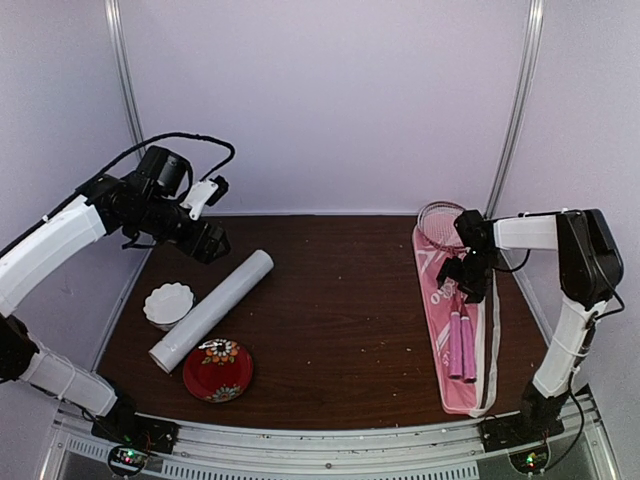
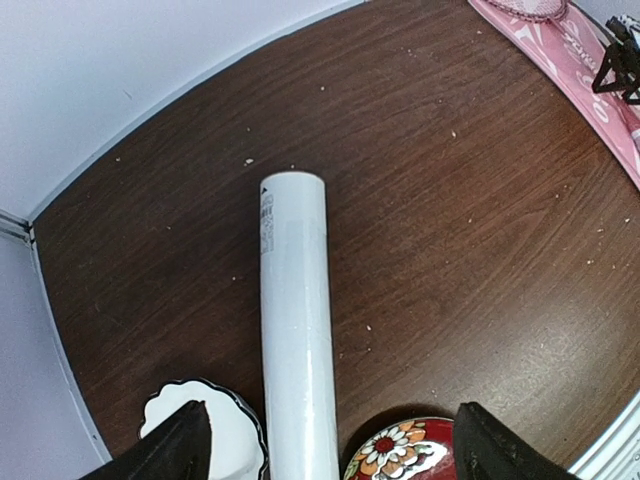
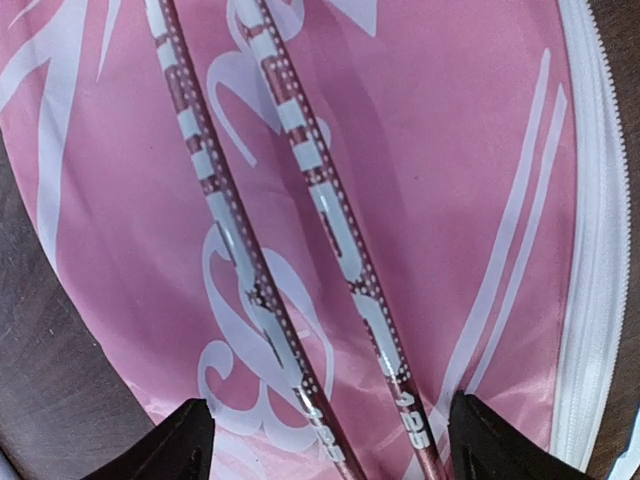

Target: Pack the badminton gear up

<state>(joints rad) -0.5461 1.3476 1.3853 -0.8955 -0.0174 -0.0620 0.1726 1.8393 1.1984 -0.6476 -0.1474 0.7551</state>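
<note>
The two racquets point(image 1: 461, 345) lay side by side on the pink bag point(image 1: 432, 275) at the right of the desk point(image 1: 340, 320), under the right hand point(image 1: 472, 287), spread wide. The white tube point(image 1: 212, 308) lay on the left, below the spread left hand point(image 1: 212, 243).

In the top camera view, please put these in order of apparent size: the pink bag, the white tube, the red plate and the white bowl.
1. pink bag
2. white tube
3. red plate
4. white bowl: a little smaller than the plate, but the plate lies nearer the camera, so this is unsure
</note>
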